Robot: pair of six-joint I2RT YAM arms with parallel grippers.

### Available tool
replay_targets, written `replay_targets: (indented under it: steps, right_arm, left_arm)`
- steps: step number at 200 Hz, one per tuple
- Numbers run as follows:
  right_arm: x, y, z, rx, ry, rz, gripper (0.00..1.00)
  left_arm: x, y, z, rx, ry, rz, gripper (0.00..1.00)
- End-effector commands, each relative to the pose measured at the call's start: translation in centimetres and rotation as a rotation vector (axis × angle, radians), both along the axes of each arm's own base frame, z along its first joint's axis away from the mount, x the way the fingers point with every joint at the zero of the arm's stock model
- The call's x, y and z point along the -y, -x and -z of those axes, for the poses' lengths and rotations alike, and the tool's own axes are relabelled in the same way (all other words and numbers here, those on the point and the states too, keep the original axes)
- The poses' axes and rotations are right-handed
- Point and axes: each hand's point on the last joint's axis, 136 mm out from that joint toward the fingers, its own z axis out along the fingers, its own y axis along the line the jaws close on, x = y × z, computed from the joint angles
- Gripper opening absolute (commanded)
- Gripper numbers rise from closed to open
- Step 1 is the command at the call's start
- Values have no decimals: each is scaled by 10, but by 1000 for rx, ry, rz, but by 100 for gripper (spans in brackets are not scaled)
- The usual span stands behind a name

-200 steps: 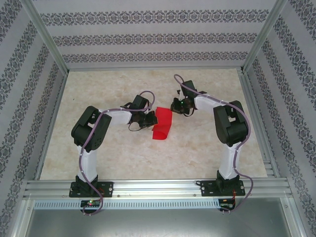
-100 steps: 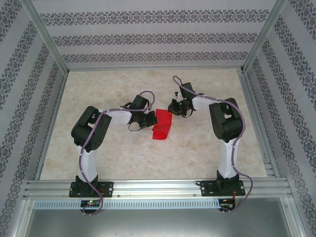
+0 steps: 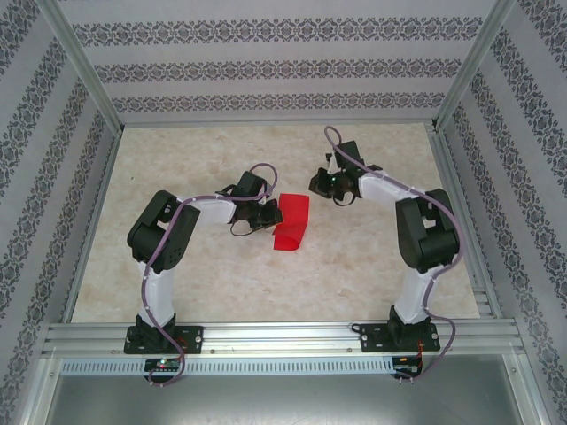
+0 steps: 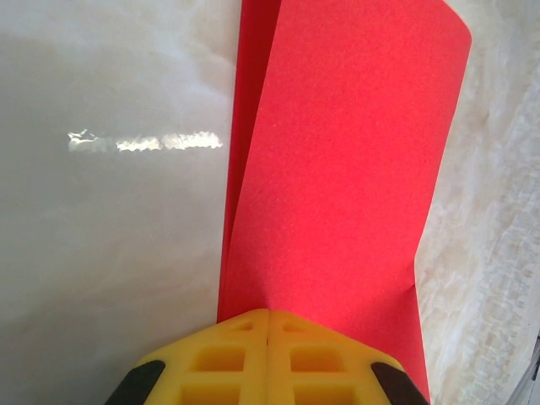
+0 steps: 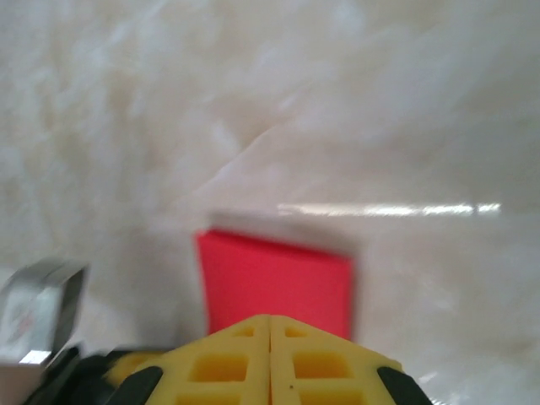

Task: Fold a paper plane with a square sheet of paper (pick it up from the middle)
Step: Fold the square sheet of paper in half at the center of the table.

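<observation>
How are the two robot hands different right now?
The left gripper pinches the red paper; the right gripper holds nothing. The left gripper touches the paper's edge; the right gripper sits apart from it, farther back. Both are yellow-tipped and shut.

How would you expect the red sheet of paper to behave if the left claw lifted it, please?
Probably floppy: the sheet of paper curls into two loose layers ahead of the shut left claw, so its free end would likely droop. It looks thin and light, so it may slide easily over the glossy table if pushed.
</observation>
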Motion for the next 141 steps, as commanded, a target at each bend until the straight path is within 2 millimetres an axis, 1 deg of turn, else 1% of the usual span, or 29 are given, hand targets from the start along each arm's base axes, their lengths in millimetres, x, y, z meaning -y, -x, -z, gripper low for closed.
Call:
replay_targets:
  steps: [1, 34, 45, 63, 87, 113, 141]
  right_arm:
    - [-21, 34, 9, -134, -81, 9, 7]
    - [-40, 63, 27, -224, -89, -22, 7]
    - [-47, 70, 33, -246, -90, -50, 7]
    - [-53, 79, 43, -279, -81, -81, 7]
    - [-54, 87, 53, -305, -62, -104, 7]
    - [-50, 98, 63, -331, -44, -119, 7]
    - [-49, 103, 66, -342, -44, -125, 7]
  left_arm:
    - [-75, 89, 102, -347, -365, -43, 0]
    - [-74, 88, 103, -344, -364, -40, 0]
    - [-73, 87, 103, -344, -363, -40, 0]
    - [-73, 87, 104, -344, -363, -39, 0]
    - [-74, 88, 105, -346, -365, -42, 0]
    - [-74, 87, 105, -345, -367, -43, 0]
    - [-74, 86, 105, -344, -367, -42, 0]
